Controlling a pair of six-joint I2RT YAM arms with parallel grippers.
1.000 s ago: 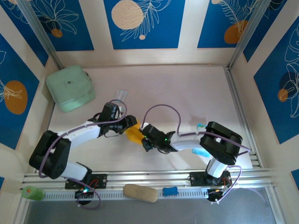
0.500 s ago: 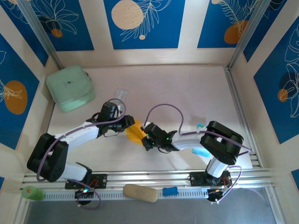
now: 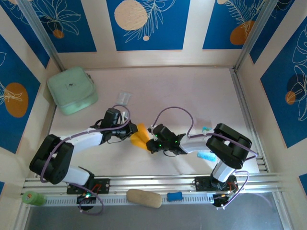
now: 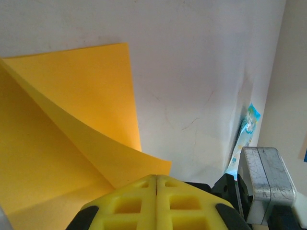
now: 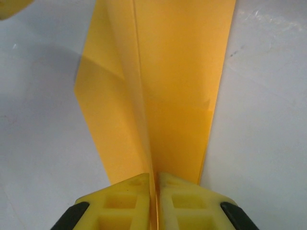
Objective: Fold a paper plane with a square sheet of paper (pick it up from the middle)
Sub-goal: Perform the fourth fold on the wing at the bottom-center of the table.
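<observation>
Paper [image 3: 139, 135], orange-yellow and creased, sits well to the lower right of the green pouch [image 3: 72, 90]. Right gripper [image 5: 154, 178] jaws stand slightly apart around its centre crease. Left gripper [image 4: 157, 179] jaws are closed on its raised flap.

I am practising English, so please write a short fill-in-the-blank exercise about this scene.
1. The right gripper is slightly ___ around the orange-yellow paper.
2. The mint-green pouch lies in the far ___ corner.
3. The tan lump lies beside a small object whose colour is ___.
Missing words: open, left, blue.
</observation>
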